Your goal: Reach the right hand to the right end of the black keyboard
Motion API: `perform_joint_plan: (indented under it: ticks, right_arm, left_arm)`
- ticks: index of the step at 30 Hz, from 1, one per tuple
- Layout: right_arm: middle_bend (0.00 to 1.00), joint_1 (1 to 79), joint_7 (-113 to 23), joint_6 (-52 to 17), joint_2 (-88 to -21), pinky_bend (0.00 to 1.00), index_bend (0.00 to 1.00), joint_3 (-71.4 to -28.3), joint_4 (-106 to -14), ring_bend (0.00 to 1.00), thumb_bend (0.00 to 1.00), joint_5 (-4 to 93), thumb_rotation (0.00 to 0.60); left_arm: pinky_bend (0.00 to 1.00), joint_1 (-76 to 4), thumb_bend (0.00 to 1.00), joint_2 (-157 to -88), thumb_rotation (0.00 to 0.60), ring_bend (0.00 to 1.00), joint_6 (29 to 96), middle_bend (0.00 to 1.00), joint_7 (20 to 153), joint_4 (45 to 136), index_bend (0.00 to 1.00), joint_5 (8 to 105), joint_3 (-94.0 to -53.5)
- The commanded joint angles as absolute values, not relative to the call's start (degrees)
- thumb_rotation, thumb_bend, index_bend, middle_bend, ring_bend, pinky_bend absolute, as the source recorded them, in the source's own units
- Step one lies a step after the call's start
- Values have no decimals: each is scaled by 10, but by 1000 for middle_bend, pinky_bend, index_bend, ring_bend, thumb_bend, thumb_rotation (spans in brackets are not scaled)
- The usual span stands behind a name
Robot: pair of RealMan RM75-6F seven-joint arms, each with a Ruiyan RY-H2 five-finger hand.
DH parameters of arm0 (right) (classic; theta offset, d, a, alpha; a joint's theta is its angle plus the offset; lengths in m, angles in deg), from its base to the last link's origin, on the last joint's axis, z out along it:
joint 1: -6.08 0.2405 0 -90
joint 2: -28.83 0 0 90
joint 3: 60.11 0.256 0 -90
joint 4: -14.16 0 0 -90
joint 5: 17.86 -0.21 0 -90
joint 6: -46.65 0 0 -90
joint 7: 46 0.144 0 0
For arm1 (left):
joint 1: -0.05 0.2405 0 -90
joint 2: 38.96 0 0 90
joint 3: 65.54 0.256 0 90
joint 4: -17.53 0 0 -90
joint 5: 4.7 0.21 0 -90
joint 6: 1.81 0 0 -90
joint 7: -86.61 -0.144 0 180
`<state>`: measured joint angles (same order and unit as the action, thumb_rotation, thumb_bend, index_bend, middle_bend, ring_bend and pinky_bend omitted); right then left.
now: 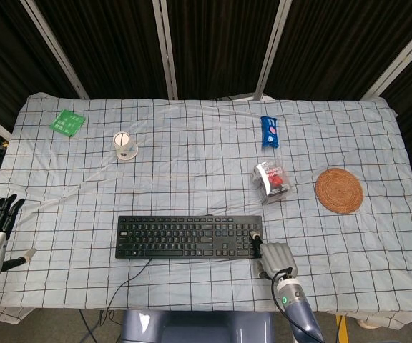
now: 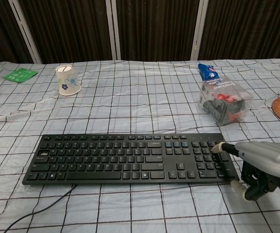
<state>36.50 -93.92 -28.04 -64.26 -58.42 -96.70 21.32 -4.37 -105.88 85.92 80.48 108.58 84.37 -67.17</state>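
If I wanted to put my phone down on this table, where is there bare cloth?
Bare cloth lies between the paper cup and blue snack packet, and beyond the keyboard. It is crowded where the right hand meets the keyboard's end.

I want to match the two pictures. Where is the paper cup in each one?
Head view: the cup stands upper left on the cloth, right of the green packet.
Chest view: the cup stands far left at the back, right of the same packet.
Shared landmark: the keyboard, nearer the robot than the cup.
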Motion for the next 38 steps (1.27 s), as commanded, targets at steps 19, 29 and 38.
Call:
perform_joint_plan:
  ticks: [19,29,38]
  right_arm:
    - [679,295,-784,-374,-501,662,66,-609,-1026,645,408,481,600]
    - [0,220,-657,-414,-377,13,0,-691,-948,0,155,632,600]
    - [0,151,-522,-487,-360,0,0,-678,-832,0,131,673,600]
  left_arm:
    - [0,-40,72,-1056,600,0,863,0,811,1087,0,847,-668]
    - [0,-38,72,-1055,600,0,870,0,807,1082,0,856,-665]
    - [0,-33,69,-1053,600,0,878,0,798,1080,0,862,-661]
